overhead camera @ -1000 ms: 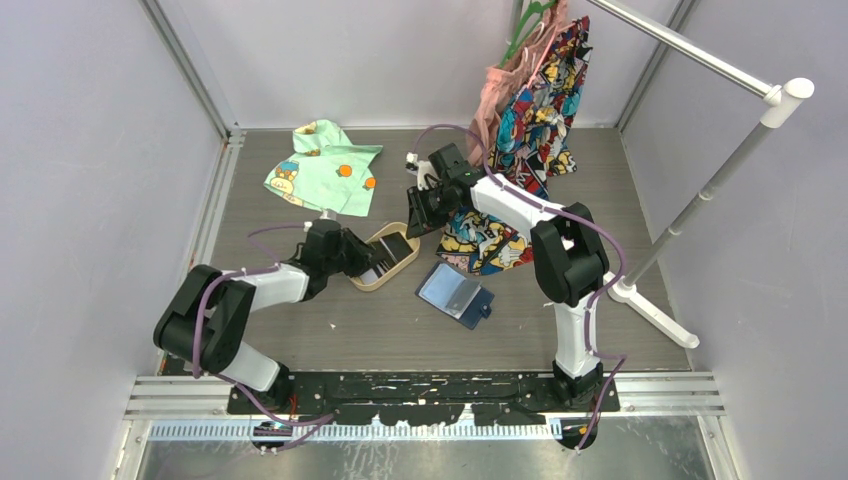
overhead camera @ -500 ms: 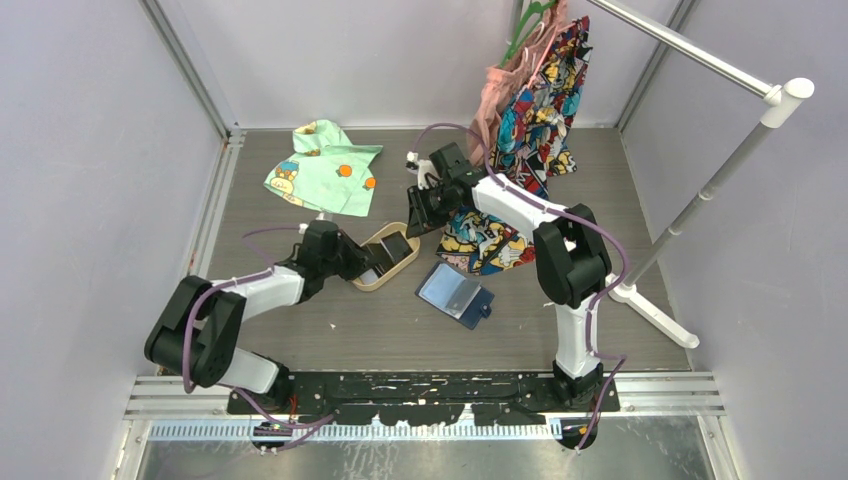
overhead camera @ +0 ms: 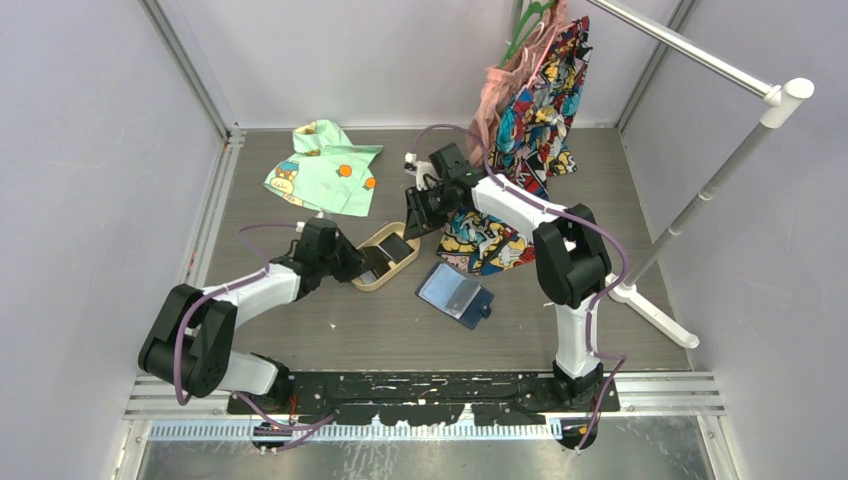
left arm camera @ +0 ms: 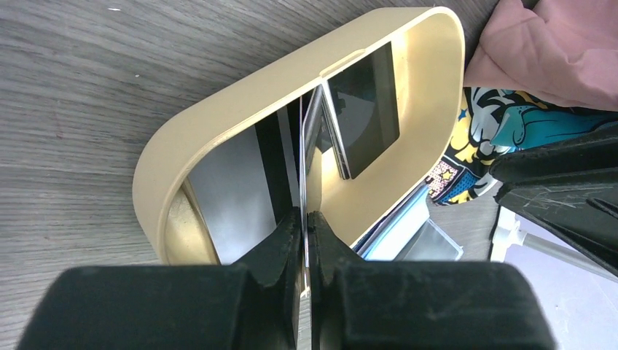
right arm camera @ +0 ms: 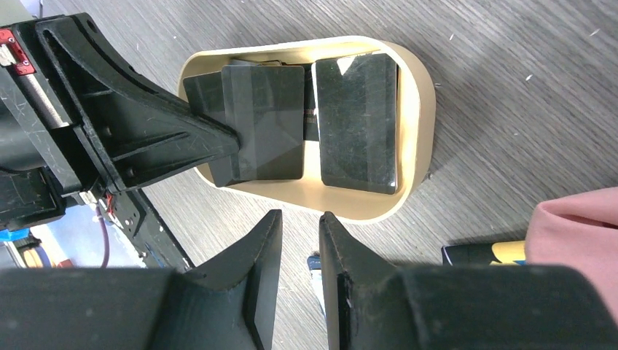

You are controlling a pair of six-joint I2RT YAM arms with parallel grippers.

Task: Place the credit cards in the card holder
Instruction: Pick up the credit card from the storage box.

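Note:
Several dark credit cards lie in a tan oval tray (overhead camera: 398, 272). My left gripper (overhead camera: 362, 262) is shut on one dark credit card (left arm camera: 304, 157), seen edge-on in the left wrist view and held over the tray (left arm camera: 218, 124). The right wrist view shows this card (right arm camera: 266, 120) flat in the left gripper (right arm camera: 146, 131), with another dark card (right arm camera: 359, 120) lying beside it. My right gripper (overhead camera: 418, 212) hovers over the tray's far side; its jaws (right arm camera: 300, 222) stand a narrow gap apart and hold nothing. The navy card holder (overhead camera: 452, 290) lies open right of the tray.
A green printed cloth (overhead camera: 325, 165) lies at the back left. Colourful and pink garments (overhead camera: 530, 110) hang from a white rack (overhead camera: 700, 195) at the back right and spill onto the table beside the right arm. The rack's foot (overhead camera: 655, 315) rests at the right.
My left gripper has drawn back a little to the left with the card in it. The right gripper has hardly moved.

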